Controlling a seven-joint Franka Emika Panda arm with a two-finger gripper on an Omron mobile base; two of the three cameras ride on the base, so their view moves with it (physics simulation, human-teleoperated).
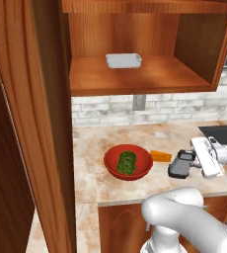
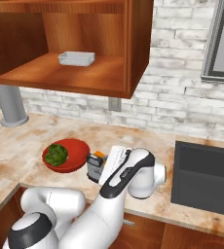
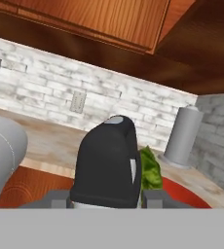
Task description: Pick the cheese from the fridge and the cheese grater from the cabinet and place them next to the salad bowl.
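- The gripper (image 1: 188, 163) pinched the grater (image 1: 181, 163), low over the counter (image 1: 135, 138) right of the salad bowl (image 1: 128, 162).
- It needed lowering upright before release.
- The cheese (image 1: 160, 155) already lay between bowl and grater.

A black loop handle (image 3: 109, 163) stands large in the foreground, rounded at its top, with a small pale spot near the crown. Just behind it to the right, green salad leaves (image 3: 150, 171) lie in a red bowl (image 3: 192, 197) whose rim curves toward the lower right. The beige worktop (image 3: 50, 143) runs back to a white brick wall (image 3: 46, 90) carrying a grey outlet plate (image 3: 77, 102). A grey cylinder (image 3: 183, 136) stands upright on the worktop beyond the bowl. Reddish-brown wood of the cabinet (image 3: 109, 19) spans the top.
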